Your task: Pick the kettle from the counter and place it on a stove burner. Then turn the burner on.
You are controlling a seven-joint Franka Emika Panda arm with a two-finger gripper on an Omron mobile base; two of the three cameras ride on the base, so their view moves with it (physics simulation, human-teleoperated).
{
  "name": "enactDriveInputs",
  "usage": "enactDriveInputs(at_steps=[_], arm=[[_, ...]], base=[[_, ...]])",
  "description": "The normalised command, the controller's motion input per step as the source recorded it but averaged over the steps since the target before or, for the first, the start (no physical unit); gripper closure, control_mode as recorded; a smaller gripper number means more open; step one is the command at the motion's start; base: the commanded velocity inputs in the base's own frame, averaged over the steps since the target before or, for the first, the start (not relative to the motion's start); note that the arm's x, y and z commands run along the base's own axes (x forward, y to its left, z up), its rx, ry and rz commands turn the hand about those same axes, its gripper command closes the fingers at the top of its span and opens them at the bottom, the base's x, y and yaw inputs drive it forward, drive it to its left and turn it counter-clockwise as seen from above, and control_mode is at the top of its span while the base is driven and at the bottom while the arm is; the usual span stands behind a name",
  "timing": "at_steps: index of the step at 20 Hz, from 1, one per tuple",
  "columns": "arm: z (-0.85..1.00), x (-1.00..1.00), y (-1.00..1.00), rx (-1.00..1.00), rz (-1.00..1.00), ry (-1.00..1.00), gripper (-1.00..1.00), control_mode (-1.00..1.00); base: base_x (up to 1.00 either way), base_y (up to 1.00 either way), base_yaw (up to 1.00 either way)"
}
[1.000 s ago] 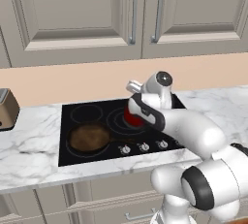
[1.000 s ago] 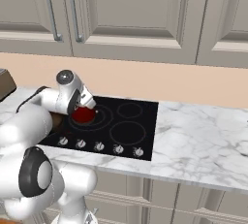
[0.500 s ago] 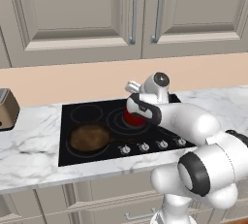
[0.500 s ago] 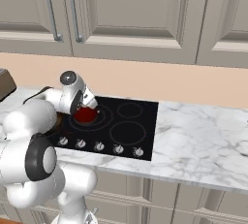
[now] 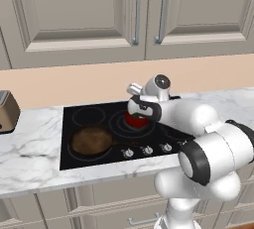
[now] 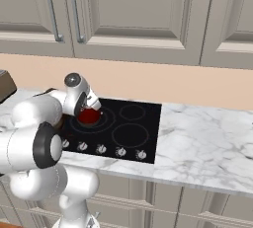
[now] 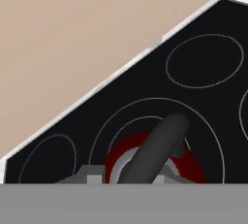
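Kettle [image 5: 136, 120], small and red, sits inside the double-ringed stove burner [image 7: 213, 143] near the middle of the black cooktop [image 5: 84, 115]. White robot arm reaches over it, and its gripper [image 5: 140, 113] is clamped on the kettle's thin black arched handle [image 7: 157, 149]. Brown frying pan [image 5: 91, 141] rests on the cooktop's front left circle, well apart from the kettle. White marble counter [image 6: 207, 143] surrounds the cooktop.

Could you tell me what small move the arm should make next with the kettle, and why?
Probably lower it the last bit, then open the jaws. The gripper is shut on the black handle of the red kettle, which in the hand view sits centred within the double-ring stove burner. Whether its base already rests on the glass I cannot tell, so ease down before releasing; the knobs come after.
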Motion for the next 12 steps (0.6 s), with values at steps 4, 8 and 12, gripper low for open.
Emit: enactDriveInputs(at_steps=[4,8,12], arm=[[-0.09,0.16,0.08,0.0,0.0,0.0,1.0,-1.0],[-0.08,0.13,0.09,0.0,0.0,0.0,1.0,-1.0],[-0.11,0.13,0.05,0.0,0.0,0.0,1.0,-1.0]], base=[[0.0,0.0,0.0],[0.0,0.0,0.0],[0.0,0.0,0.0]])
